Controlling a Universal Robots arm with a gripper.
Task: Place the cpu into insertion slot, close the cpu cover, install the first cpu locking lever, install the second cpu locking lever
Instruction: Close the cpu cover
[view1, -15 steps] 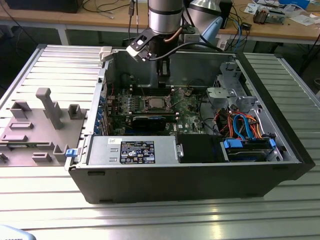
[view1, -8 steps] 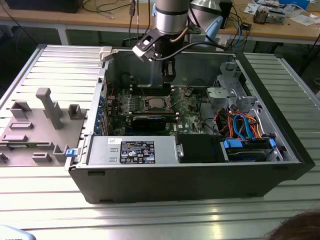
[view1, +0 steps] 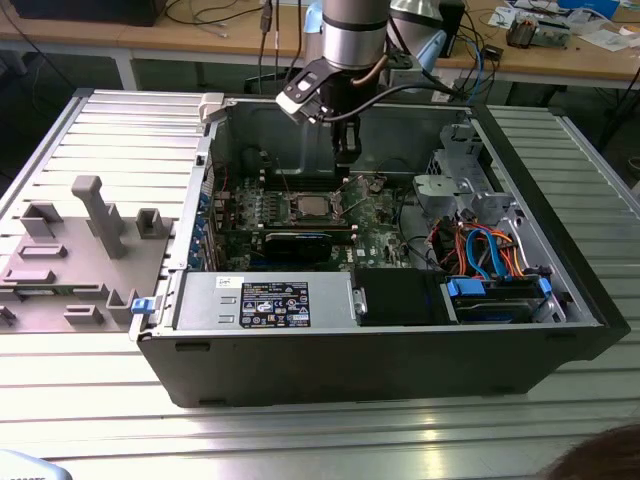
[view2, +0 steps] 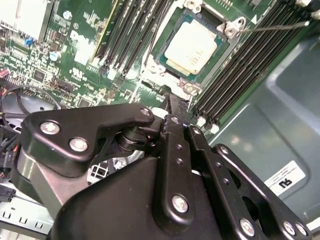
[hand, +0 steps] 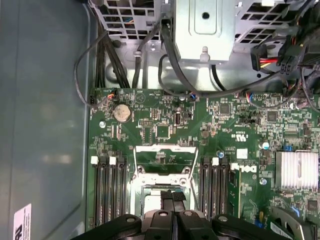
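Fingers together, the black gripper (hand: 173, 196) is hovering by the open silvery square-frame cpu cover (hand: 165, 148); pressing it down evenly over the seated silver-grey square cpu (view2: 192, 46) seems best

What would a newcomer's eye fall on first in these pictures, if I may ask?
The open computer case on the ribbed metal table stands out first in the exterior view, with the gripper hanging inside it above the green motherboard. In the second wrist view, the shiny cpu sits in the insertion slot, its top uncovered, just beyond the gripper.
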